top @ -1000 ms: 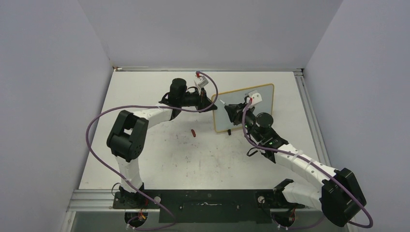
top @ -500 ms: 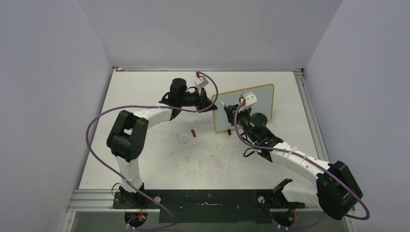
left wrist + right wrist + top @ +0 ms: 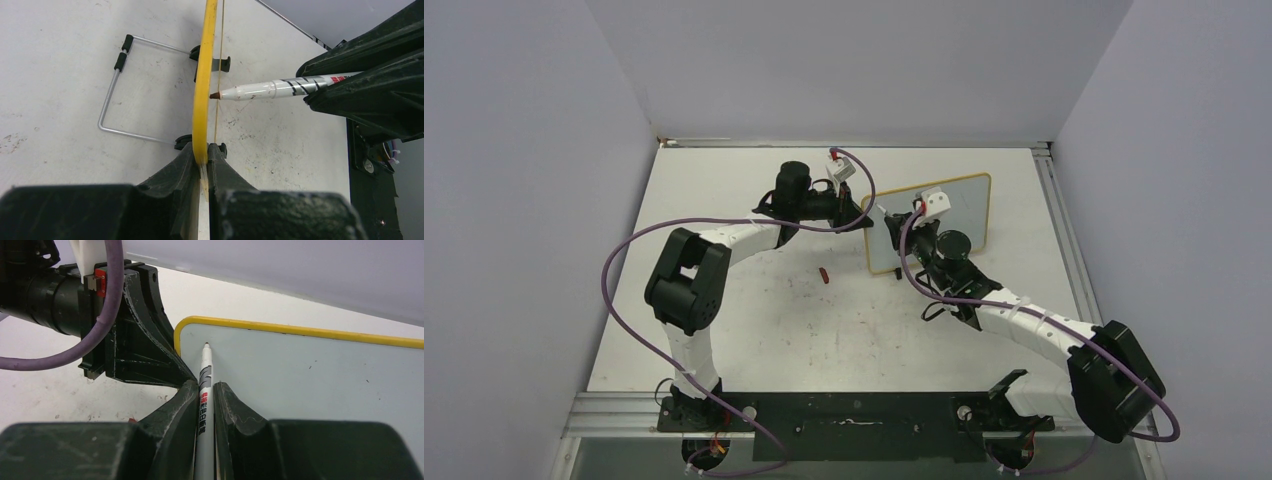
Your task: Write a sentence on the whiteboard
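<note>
The whiteboard (image 3: 969, 200), white with a yellowish frame, stands upright at the back of the table. My left gripper (image 3: 864, 212) is shut on its left edge; the left wrist view shows the fingers (image 3: 187, 165) pinching the frame (image 3: 205, 75) edge-on. My right gripper (image 3: 205, 390) is shut on a white marker (image 3: 205, 372), also seen as the marker (image 3: 270, 90) from the side. Its tip is at the board's face (image 3: 310, 375) near the upper left corner. The sentence is out of view; the face I see is blank.
A small red cap (image 3: 824, 274) lies on the table, left of the board's foot. A wire stand (image 3: 117, 85) and black feet (image 3: 220, 64) prop the board from behind. Grey walls close in on the left, back and right.
My right arm has shifted a little to the left, keeping the marker tip near the board's upper left corner. The left arm and the board have stayed put.
</note>
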`<state>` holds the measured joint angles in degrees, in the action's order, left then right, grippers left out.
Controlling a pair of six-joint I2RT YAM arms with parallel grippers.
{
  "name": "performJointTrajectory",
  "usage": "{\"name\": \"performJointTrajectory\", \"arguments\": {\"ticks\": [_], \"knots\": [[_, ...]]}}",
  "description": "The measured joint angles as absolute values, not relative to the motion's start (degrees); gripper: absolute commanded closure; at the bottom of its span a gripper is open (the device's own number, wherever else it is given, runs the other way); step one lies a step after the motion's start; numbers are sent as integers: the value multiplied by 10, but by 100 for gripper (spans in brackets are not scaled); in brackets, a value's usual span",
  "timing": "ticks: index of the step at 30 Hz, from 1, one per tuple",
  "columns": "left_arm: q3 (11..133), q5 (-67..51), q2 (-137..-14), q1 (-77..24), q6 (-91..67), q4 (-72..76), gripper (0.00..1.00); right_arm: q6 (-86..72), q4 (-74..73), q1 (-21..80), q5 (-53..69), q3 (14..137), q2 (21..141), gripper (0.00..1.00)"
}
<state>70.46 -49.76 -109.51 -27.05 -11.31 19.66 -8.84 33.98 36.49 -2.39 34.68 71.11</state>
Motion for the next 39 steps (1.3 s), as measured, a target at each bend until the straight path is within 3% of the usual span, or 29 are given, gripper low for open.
{"name": "performJointTrajectory", "arguments": {"ticks": [39], "knots": [[712, -498, -1095, -270, -105, 177, 100, -81, 326, 395, -77, 309, 691, 95]]}}
